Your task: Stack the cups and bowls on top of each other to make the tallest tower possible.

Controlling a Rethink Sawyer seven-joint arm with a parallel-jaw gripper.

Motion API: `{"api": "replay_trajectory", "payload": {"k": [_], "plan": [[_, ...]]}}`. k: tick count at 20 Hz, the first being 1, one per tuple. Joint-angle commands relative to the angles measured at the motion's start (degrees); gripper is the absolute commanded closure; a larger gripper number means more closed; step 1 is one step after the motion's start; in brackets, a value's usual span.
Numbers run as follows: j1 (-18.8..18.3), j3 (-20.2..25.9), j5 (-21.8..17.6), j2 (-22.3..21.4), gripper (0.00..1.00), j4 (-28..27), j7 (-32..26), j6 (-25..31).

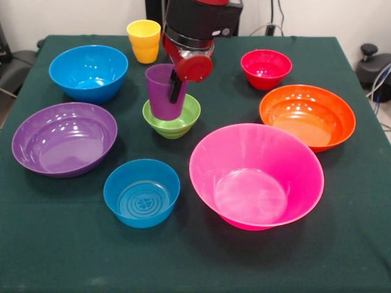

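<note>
The translucent purple cup (162, 91) stands upright in the small green bowl (174, 121) at the table's middle. My gripper (175, 93) comes down from above and is shut on the cup's right wall; one black finger (176, 90) shows on the outside of it. The yellow cup (144, 40) stands alone at the far side, left of the arm. The small red bowl (266, 68) sits at the far right. The orange cup is out of view.
A mid-sized blue bowl (88, 72) sits at the far left, a purple bowl (64, 138) at the left, a small blue bowl (142, 192) in front, the large pink bowl (256, 177) at the front right and an orange bowl (307, 116) at the right.
</note>
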Motion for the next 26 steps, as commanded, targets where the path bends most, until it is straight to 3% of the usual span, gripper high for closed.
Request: {"api": "replay_trajectory", "payload": {"k": [1,26], "plan": [[0.9,2.9,0.8,2.0,1.00,-3.9,5.9,6.9],[0.0,4.8,0.5,1.0,1.00,-1.4,4.6,5.1]]}}
